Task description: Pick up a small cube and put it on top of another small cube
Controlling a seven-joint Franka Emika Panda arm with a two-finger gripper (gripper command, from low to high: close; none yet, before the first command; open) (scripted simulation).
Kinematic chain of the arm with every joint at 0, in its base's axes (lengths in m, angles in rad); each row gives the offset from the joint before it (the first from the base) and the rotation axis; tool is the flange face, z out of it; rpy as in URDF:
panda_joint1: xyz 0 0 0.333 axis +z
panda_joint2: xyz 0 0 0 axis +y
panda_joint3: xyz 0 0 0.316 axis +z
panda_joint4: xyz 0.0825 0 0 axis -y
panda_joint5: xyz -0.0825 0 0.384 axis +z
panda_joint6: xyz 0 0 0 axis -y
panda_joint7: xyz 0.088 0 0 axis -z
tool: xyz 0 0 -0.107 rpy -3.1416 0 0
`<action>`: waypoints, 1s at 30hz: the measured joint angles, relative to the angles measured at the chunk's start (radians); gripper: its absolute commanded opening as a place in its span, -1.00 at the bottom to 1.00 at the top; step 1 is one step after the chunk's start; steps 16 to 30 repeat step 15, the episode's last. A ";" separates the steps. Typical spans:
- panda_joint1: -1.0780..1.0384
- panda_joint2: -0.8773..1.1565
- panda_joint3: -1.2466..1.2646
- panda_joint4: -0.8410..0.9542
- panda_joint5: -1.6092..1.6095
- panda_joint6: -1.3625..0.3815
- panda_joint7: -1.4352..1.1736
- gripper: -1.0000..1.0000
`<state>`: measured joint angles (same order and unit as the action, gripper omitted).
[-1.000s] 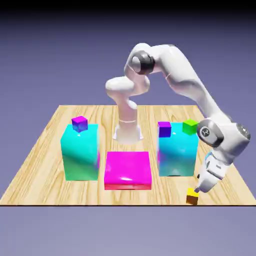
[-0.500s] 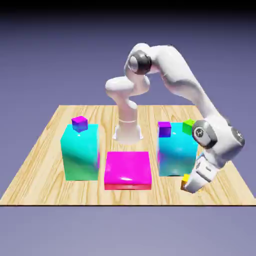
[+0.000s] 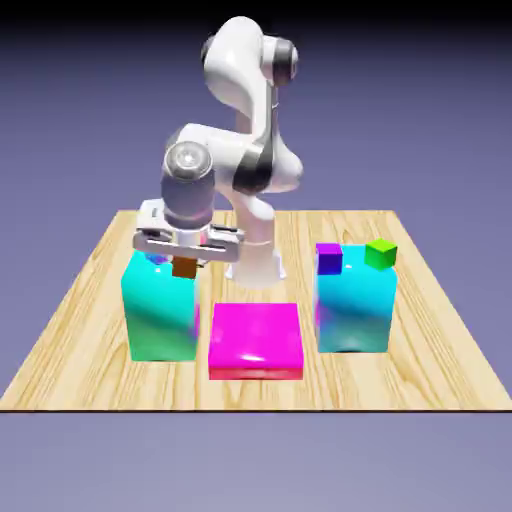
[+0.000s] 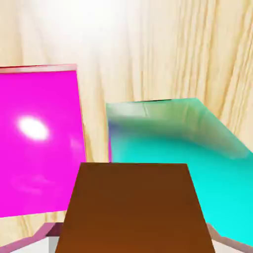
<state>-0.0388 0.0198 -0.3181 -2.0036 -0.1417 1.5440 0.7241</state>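
- The small cube (image 3: 184,267) sits between the two fingers of the pincer (image 3: 184,262), clamped tight, up in the air and off the counter (image 3: 80,320).
- In the hand view the cube's brown side (image 4: 133,207) fills the bottom, big and close.
- It hangs just over the teal block (image 3: 160,310) on the exterior view's left.
- The other small cube may be hidden behind the hand; I cannot tell.
- A pink slab (image 3: 255,338) lies in the middle.

Bright, sharp pictures; a white shine sits on the pink block (image 4: 34,128), and maybe the table (image 4: 113,29) looks washed out.
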 measured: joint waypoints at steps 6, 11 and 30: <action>-0.115 -0.199 -0.133 -0.112 0.080 -0.093 0.101 -1.00; -0.120 -0.218 -0.137 -0.257 0.070 0.035 0.107 -1.00; -0.121 -0.224 -0.137 -0.303 0.064 0.076 0.110 1.00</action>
